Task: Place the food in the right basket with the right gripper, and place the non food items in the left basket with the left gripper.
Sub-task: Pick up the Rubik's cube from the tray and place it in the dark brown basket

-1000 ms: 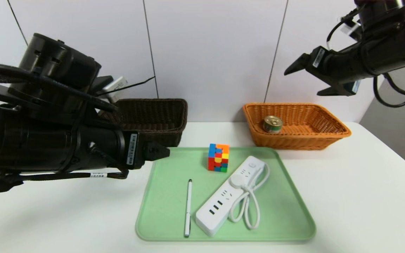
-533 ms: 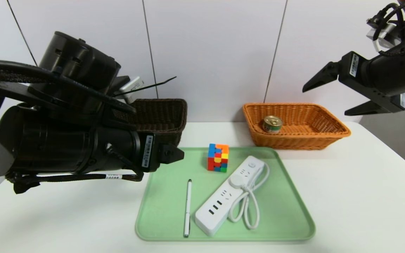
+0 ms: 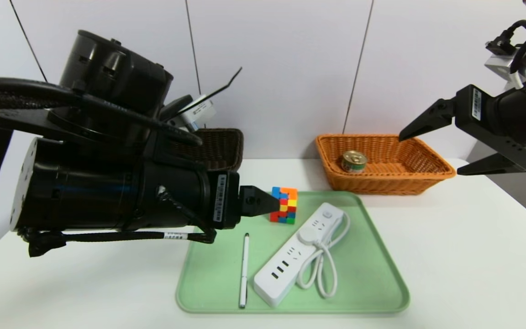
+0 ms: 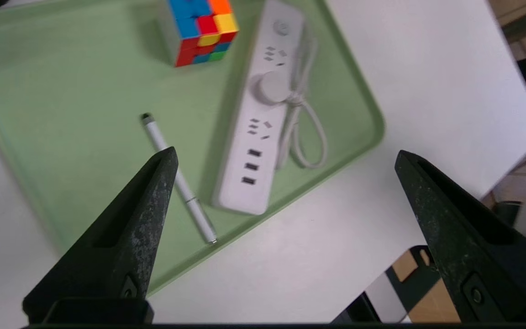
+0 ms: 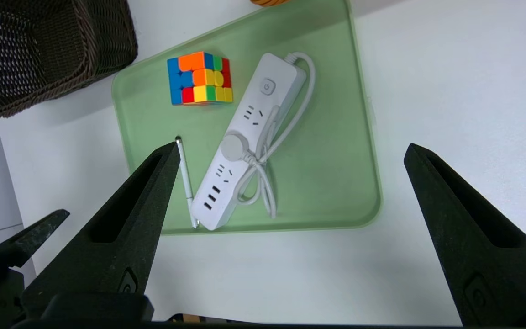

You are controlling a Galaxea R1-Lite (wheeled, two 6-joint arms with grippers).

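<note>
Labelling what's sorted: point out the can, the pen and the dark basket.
can (image 3: 353,161), head view, gold lid.
pen (image 3: 244,269), head view, mid-barrel.
dark basket (image 5: 39,50), right wrist view, woven side wall.

tray: we see a flat light green tray with round corners | tabletop: we see a white tabletop under the tray | wall: we see a white wall with thin dark lines behind

wall: white panels, dark seams | table: white
</note>
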